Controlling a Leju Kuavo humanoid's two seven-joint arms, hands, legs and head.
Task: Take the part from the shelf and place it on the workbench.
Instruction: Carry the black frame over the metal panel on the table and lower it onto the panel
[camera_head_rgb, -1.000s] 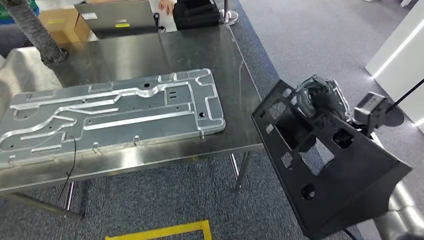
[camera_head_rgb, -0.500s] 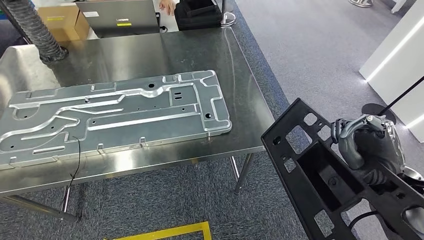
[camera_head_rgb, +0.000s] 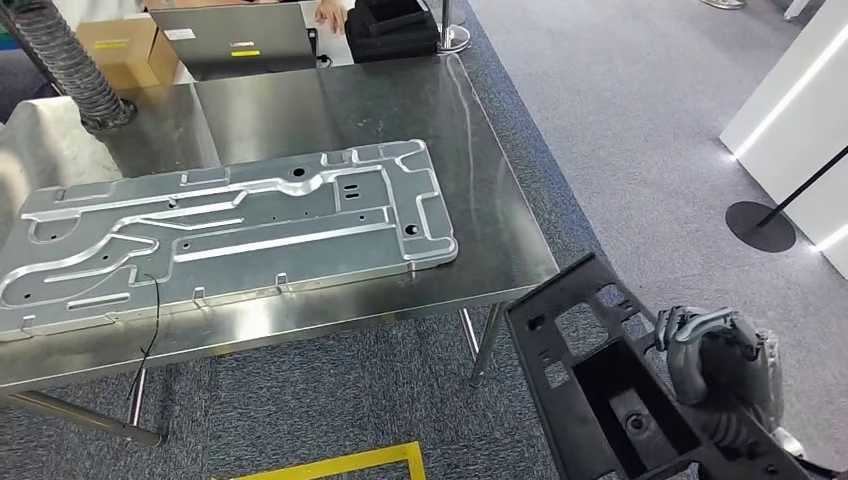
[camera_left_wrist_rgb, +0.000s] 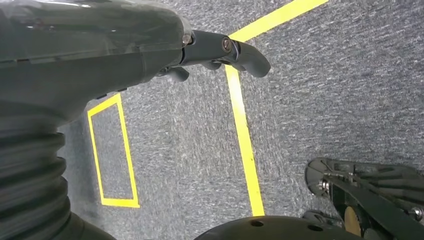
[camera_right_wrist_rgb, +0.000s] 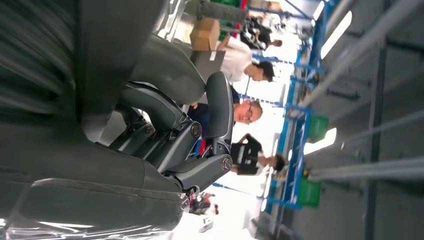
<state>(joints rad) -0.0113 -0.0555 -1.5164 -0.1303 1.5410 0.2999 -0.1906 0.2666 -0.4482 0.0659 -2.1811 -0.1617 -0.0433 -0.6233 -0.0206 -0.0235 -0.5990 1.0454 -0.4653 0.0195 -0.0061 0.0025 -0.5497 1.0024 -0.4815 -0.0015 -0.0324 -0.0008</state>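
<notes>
Since a second ago the black part (camera_head_rgb: 610, 390) has moved from beside the counter's right end to the lower right of the head view, and the right robot hand (camera_head_rgb: 715, 365) gripping it has gone with it, fingers curled over its far edge. The part is a black plastic frame with rectangular cut-outs and a deep recess, tilted, held over the grey carpet (camera_head_rgb: 620, 150) just off the counter's near right corner and not touching the counter.

On the steel counter (camera_head_rgb: 480, 170) lies a long stamped aluminium panel (camera_head_rgb: 225, 235), flat, taking up the left and middle; a thin black wire (camera_head_rgb: 152, 320) hangs over the near edge. At the far left a corrugated hose (camera_head_rgb: 62, 62) comes down to the counter top. Behind it stand a cardboard box (camera_head_rgb: 115, 45), a grey laptop (camera_head_rgb: 235, 38) and a black case (camera_head_rgb: 392, 25).

On the floor, yellow tape (camera_head_rgb: 330, 462) marks a line below the counter, and a round black stanchion base (camera_head_rgb: 760, 225) sits at right by a white wall.

The left robot hand (camera_left_wrist_rgb: 220, 50) hangs over the carpet with nothing in it, fingers loosely apart.
</notes>
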